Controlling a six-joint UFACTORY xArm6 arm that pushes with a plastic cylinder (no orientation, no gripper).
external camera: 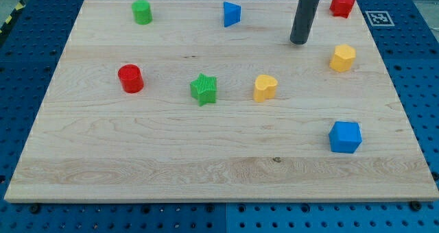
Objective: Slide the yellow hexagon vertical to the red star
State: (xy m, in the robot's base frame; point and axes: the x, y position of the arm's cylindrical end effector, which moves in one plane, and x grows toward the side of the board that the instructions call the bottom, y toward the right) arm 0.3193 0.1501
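Straight dark grey rod, my tip (299,42) blunt

the bench (171,137) is pale, matt wood with visible grain. the green star (204,89) and red cylinder (130,79) look like ribbed plastic, the rod (305,14) dark and matt.

A pale wooden board (219,157) carries eight blocks: a green cylinder (142,12), blue triangle (232,14) and red star (342,4) along the view's top; a red cylinder (130,79), green star (204,89), yellow heart (265,87) and yellow hexagon (342,57) mid-board; a blue cube (344,137) lower right.
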